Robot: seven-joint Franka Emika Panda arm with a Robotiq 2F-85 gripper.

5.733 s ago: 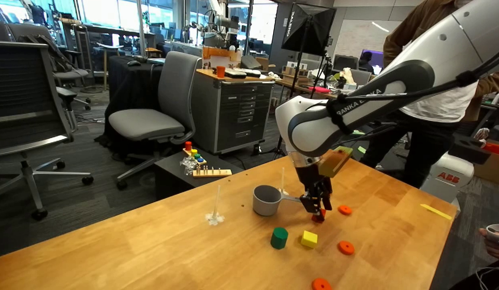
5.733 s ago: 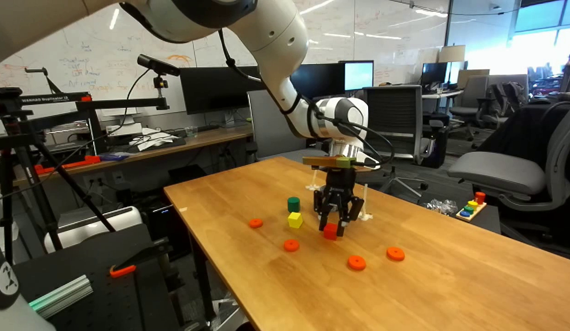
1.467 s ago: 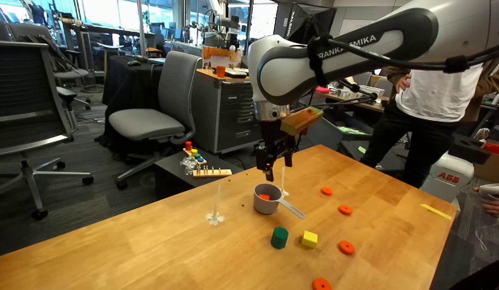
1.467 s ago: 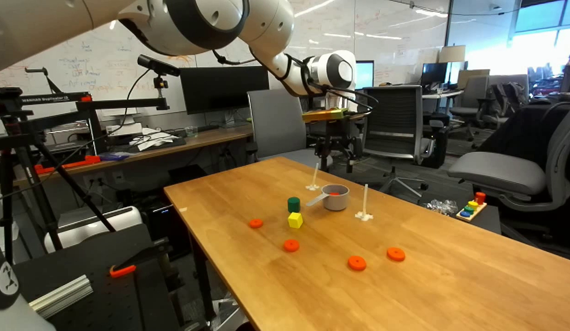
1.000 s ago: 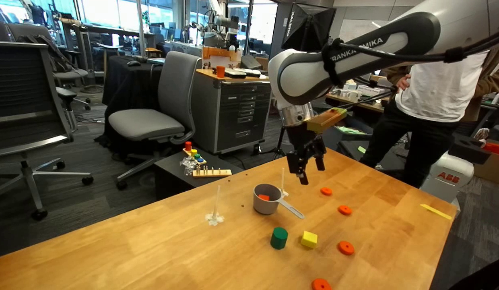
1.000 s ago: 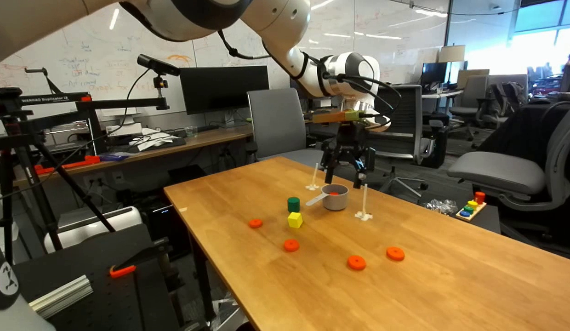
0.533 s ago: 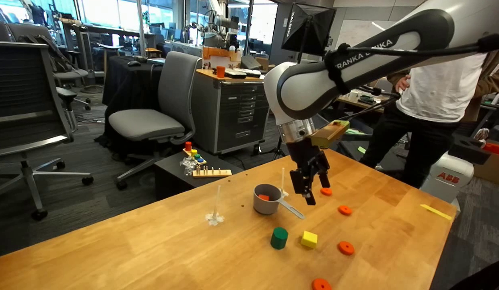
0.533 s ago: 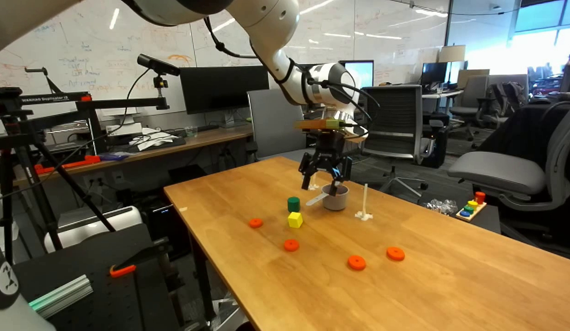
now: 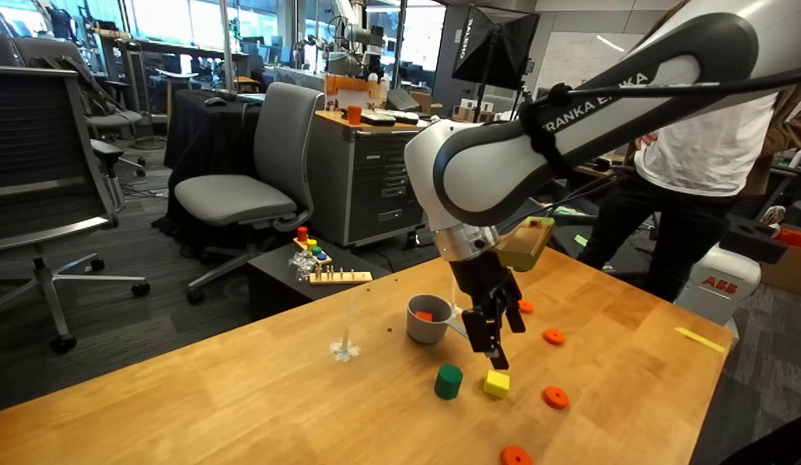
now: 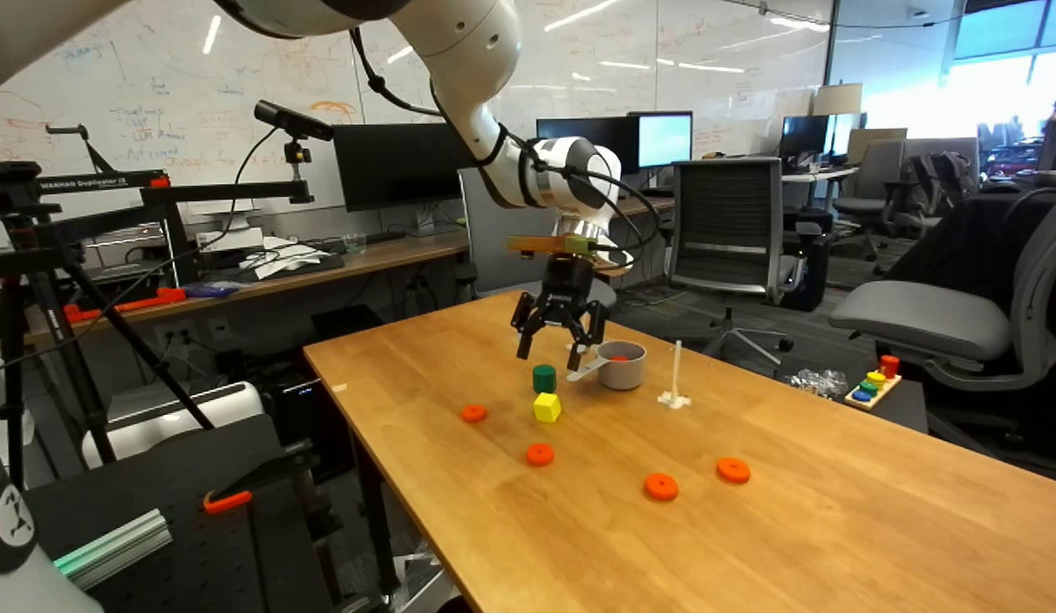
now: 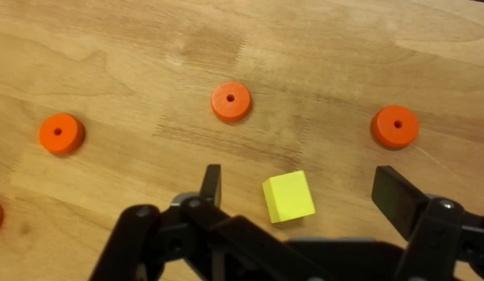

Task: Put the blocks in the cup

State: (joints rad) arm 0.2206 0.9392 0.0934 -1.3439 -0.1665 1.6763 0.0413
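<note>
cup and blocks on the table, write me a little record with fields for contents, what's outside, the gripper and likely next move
container: grey cup, upright on the table
contents: a red block shows inside
outside: green block, yellow block and four orange discs, all on the table
green and yellow: near each other, apart
gripper: open, holding nothing, above the table
wrist view: yellow block lies between the wide-set jaws
likely next: perhaps lowering onto the yellow block, judging by that line-up

A block lies in the cup.
</note>
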